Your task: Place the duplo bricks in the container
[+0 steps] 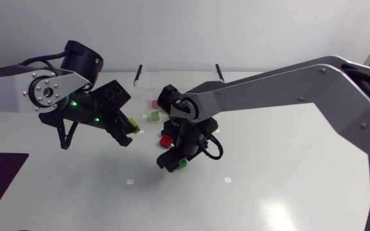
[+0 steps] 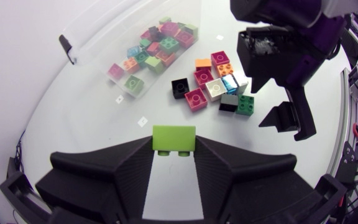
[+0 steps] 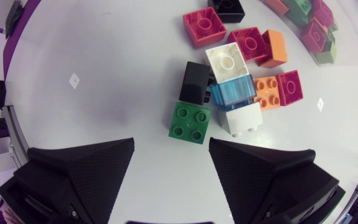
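Left gripper [image 2: 173, 149] was pinched on a lime brick [image 2: 173, 133], gripped from both sides at the fingertips and held off the desk [image 1: 281, 186]. The clear container [image 2: 91, 36] lay ahead of it, beyond the loose pile, and was already part-filled with mixed bricks. Right gripper [image 3: 171, 152] was spread wide with nothing between the fingers, hovering just short of a green brick [image 3: 190, 122] on the desk. The green brick was touching a black brick [image 3: 196, 83] and sat just beside a white brick [image 3: 241, 118]. A clear blue brick [image 3: 232, 92] was packed against both.

Step in hand was judged as the lime brick's delivery by the left arm, with the green brick lined up as the right arm's pick. For a clean drop, the lime brick should be carried high enough to clear the container's wall. It should be let go only once it is fully over the open inside, not over the rim. The right arm hung close beside the pile, so the left arm's path should be kept on the container side of it.

For the green brick, the gap on the white brick's side looked tight. The fingers should be lowered straight down and closed slowly, so that the neighbours are not dragged or knocked.
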Robot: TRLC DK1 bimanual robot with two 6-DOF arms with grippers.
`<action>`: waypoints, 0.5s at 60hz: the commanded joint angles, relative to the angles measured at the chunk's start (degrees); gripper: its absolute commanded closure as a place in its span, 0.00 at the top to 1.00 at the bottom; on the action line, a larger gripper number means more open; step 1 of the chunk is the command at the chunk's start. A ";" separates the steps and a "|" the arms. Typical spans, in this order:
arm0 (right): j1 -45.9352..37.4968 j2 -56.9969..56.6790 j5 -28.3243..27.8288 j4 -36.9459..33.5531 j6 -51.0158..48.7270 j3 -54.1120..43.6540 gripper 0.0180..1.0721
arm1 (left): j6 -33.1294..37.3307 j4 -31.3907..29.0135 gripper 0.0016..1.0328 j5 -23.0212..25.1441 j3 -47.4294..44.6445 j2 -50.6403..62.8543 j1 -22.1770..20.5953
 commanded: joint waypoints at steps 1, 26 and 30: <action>0.43 2.72 0.31 -1.58 1.62 1.81 0.81 | 0.06 -0.85 0.27 -0.20 2.27 -1.83 1.31; 0.17 6.85 0.75 -3.34 2.14 5.86 0.59 | -0.82 -0.68 0.27 0.07 6.58 -4.91 3.78; 0.17 7.20 0.75 -3.43 2.14 5.94 0.54 | -0.99 -0.68 0.27 0.07 7.37 -5.00 3.78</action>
